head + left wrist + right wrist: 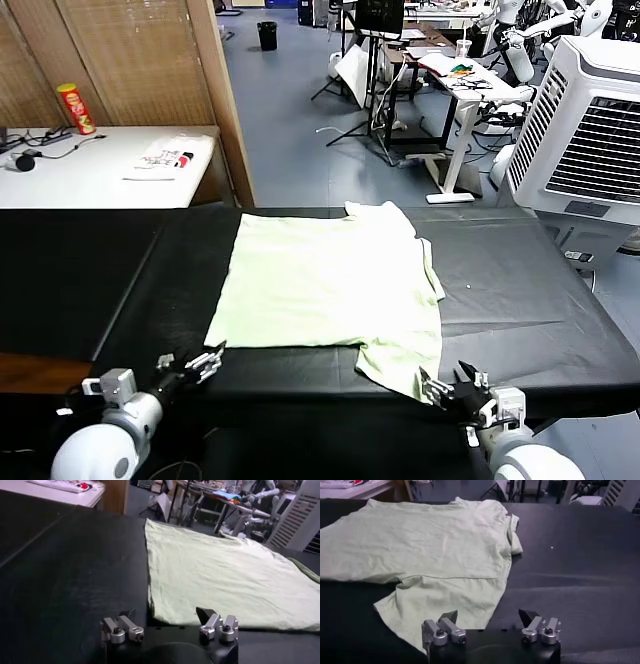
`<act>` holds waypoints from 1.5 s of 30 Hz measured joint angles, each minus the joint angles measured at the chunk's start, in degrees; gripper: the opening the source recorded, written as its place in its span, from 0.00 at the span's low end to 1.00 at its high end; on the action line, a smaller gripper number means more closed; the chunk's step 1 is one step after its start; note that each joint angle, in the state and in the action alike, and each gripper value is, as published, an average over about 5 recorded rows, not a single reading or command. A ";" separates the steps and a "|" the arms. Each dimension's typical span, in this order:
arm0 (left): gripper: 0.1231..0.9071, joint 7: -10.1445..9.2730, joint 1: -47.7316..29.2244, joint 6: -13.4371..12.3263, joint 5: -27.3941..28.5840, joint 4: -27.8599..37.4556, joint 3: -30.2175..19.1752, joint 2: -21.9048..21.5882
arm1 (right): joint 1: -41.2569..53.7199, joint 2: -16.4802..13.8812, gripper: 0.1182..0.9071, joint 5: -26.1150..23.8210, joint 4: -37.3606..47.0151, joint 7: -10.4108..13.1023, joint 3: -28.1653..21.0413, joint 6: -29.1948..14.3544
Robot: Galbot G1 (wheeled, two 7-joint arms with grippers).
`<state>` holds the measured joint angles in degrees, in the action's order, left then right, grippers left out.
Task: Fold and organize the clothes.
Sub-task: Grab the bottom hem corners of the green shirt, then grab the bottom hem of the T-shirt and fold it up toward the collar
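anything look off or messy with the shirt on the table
Mostly flat, but the light-green shirt lies askew on the black table: one sleeve sticks out toward the near edge by the open right gripper, rumpled. Nothing is spilled or torn. The open left gripper sits near its corner.

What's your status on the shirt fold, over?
Left gripper open, at the table's near edge by the shirt's corner. Right gripper open, by the near sleeve. Shirt flat, not yet folded. Nothing in the way.
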<state>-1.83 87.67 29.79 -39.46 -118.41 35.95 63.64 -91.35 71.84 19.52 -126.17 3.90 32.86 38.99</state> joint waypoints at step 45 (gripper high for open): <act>0.00 -3.65 12.13 -0.18 -1.21 -9.85 5.83 1.79 | -4.64 -0.63 0.00 2.79 -6.53 0.39 2.07 -3.74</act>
<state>-5.48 99.80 29.62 -40.68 -128.27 41.78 65.42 -95.99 71.21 22.31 -132.70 4.30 34.93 35.26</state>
